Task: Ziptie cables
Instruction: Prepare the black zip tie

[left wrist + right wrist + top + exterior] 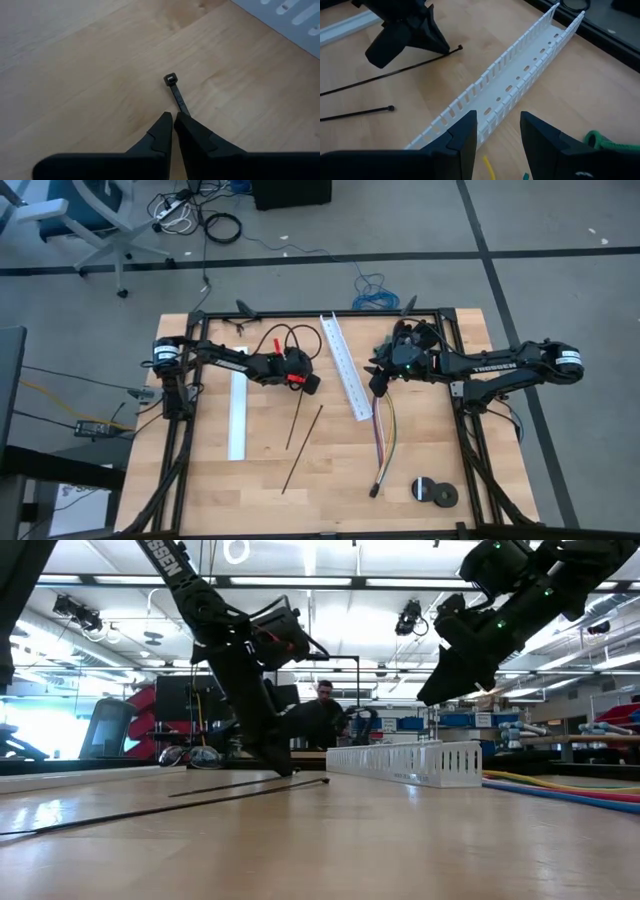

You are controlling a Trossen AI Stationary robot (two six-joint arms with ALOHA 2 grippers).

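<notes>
My left gripper (173, 120) is shut just above a thin black ziptie (296, 425) at the table's middle, left of the white slotted channel (345, 368). A second ziptie (302, 450) lies flat on the wood beside it. The cables (384, 435), a bundle of yellow, pink and blue wires, lie on the table right of the channel, their dark end (375, 490) toward the near edge. My right gripper (497, 135) hangs open above the channel's near end and touches nothing. The ziptie's strap (180, 106) passes under the right-hand one of my left gripper's two fingertips, just behind the square head (170, 78), which sticks out past them. The fingers slant down from the table's left. The rest of the strap (380, 76) trails away along the wood.
A flat white strip (237, 415) lies at the left. Two black tape rolls (435, 492) sit near the right front corner. A loop of black lead (285, 337) lies at the far edge behind the left arm. The black frame (465, 410) borders the table.
</notes>
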